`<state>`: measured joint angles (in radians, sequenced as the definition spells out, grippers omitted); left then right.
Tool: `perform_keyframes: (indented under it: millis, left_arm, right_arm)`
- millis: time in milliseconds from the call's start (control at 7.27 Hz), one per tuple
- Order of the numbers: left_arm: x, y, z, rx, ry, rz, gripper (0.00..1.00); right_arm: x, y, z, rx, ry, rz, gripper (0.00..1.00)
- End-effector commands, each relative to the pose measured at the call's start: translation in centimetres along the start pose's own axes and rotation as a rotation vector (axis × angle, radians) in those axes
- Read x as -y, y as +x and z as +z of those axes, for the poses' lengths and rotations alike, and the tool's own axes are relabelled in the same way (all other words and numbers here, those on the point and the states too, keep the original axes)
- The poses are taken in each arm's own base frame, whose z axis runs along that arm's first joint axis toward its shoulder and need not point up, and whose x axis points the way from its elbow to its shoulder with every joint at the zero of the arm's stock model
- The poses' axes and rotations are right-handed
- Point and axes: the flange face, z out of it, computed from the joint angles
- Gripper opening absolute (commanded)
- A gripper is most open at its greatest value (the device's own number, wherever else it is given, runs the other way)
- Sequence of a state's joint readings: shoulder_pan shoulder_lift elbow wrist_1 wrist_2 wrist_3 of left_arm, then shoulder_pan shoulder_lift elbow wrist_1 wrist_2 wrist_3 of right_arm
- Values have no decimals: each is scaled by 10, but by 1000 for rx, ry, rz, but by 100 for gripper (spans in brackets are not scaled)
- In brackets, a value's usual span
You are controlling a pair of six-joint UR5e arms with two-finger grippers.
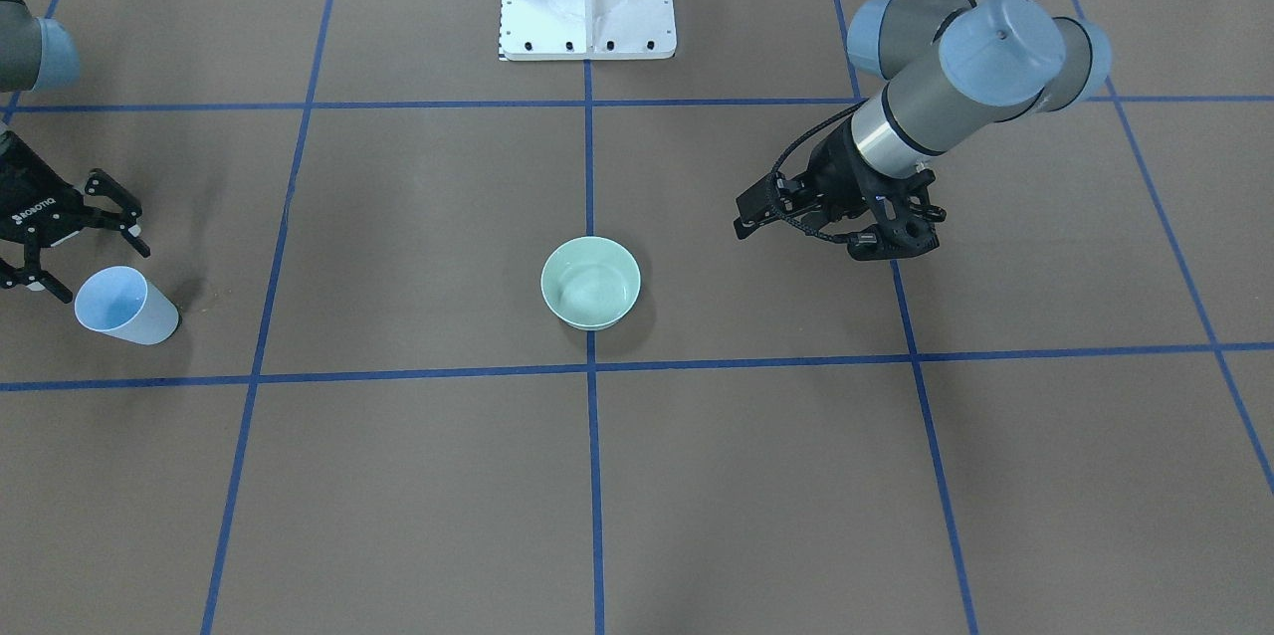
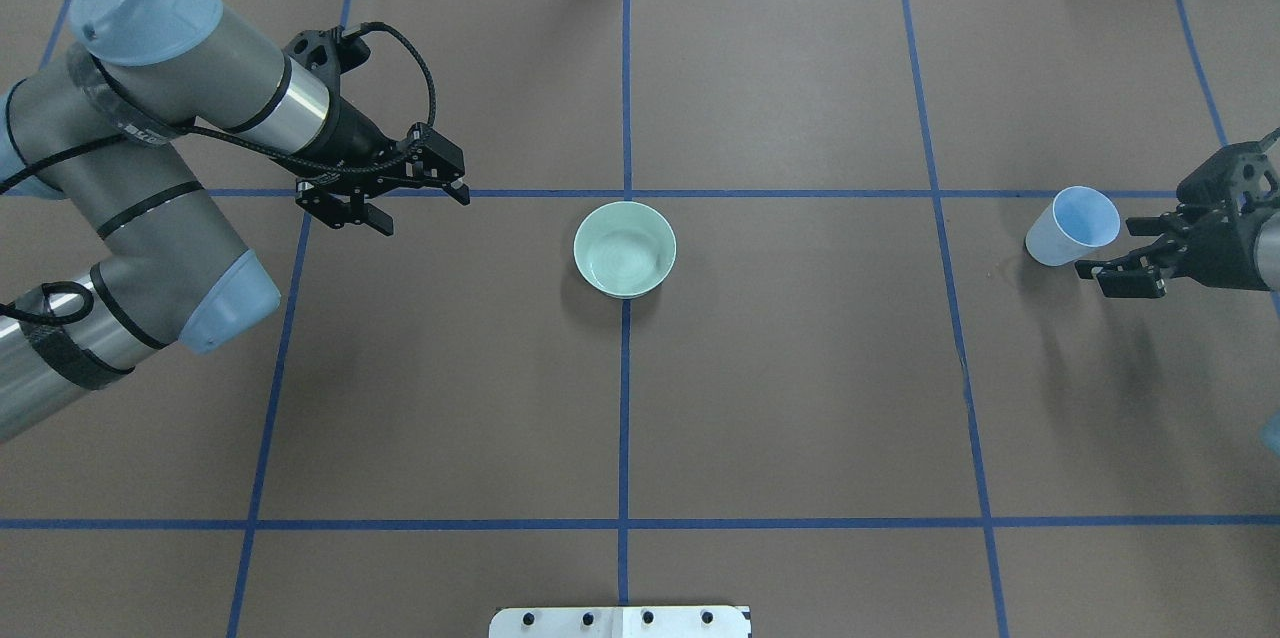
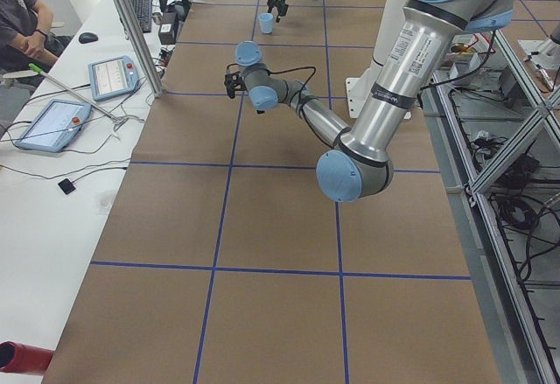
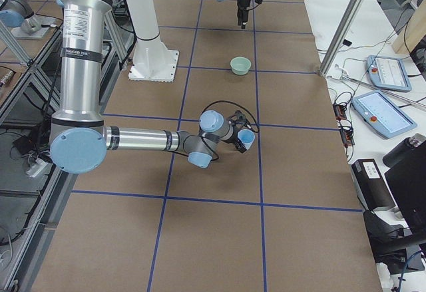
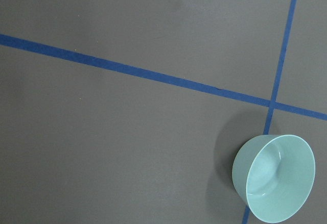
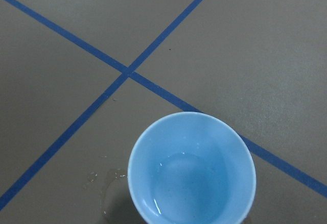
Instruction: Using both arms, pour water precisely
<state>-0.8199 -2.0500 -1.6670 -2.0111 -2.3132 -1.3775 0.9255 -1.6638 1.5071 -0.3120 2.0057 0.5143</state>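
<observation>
We see the water lying low inside the pale-blue cup, which stands on the tabletop at 3 o'clock from the green bowl in the overhead view. The right pincer hangs spread wide just beside the cup, gripping nothing. The left pincer, at the bowl's 10 o'clock, is likewise spread and empty.

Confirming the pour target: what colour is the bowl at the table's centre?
The bowl is pale green; overhead exterior view shows it best.
</observation>
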Motion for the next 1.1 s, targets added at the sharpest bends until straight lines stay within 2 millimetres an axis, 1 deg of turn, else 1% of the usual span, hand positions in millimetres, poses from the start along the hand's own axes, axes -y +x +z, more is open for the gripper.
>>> perform_keyframes:
  millis: [0,413,963]
  left_arm:
    - [0,0,0,0,-1,0,99]
    - [0,0,0,0,1,1,99]
    - [0,0,0,0,1,1,99]
  right_arm:
    - [10,-3,8,7,7,52,99]
    - [10,3,14,-16,15,46,99]
    - [15,3,16,-47,37,42,96]
